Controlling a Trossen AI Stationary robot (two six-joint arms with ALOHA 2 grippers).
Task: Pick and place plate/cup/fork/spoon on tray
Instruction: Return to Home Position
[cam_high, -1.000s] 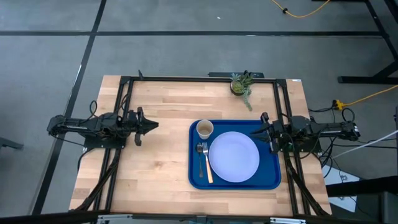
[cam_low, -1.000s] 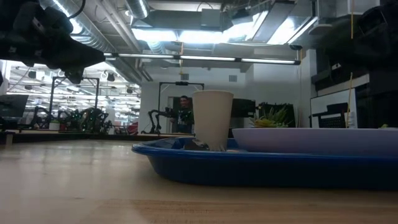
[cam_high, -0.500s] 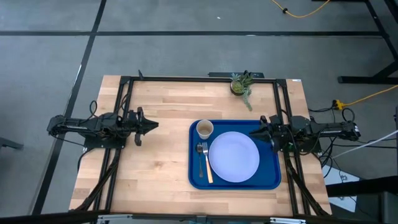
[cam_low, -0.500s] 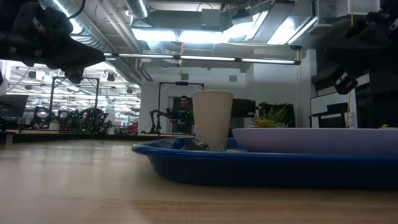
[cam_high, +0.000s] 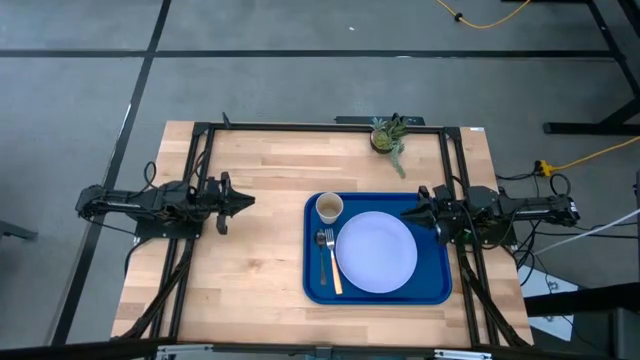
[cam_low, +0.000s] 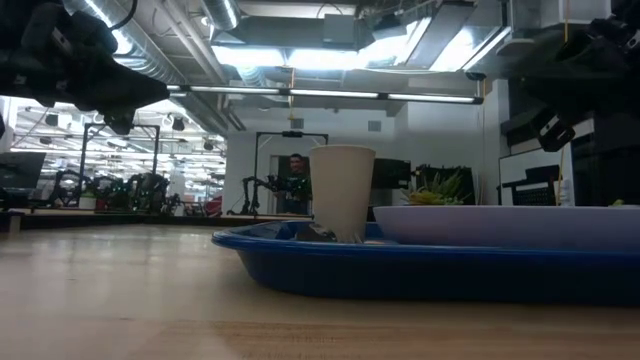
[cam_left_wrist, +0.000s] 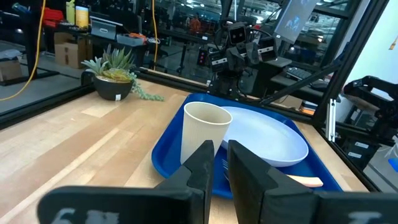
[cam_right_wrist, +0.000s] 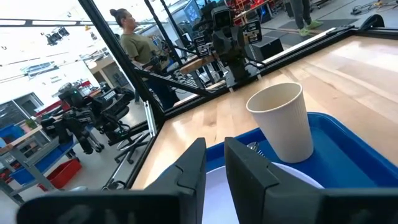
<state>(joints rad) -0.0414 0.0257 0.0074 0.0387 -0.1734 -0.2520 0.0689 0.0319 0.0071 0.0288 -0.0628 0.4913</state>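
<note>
The blue tray (cam_high: 313, 283) lies on the table's right half. On it rest the pale plate (cam_high: 376, 252), the tan cup (cam_high: 329, 207) standing upright at the tray's far left corner, and the orange-handled fork (cam_high: 331, 265) lying left of the plate. The dark spoon lies on the tray, left of the fork. My left gripper (cam_high: 250, 201) hovers shut and empty over the table's left half, pointing toward the tray. My right gripper (cam_high: 404, 213) hovers shut and empty above the tray's far right part, pointing at the cup (cam_right_wrist: 283, 121).
A small green potted plant (cam_high: 386, 136) stands at the table's far edge, beyond the tray. Black frame rails (cam_high: 200, 180) run along the table's left, right and far sides. Bare wood lies between my left gripper and the tray. A person (cam_right_wrist: 134, 43) stands in the room beyond the table.
My right gripper has gone a short way toward the table's left edge, out over the tray's right rim, and has then kept still. The things on the tray have not moved.
</note>
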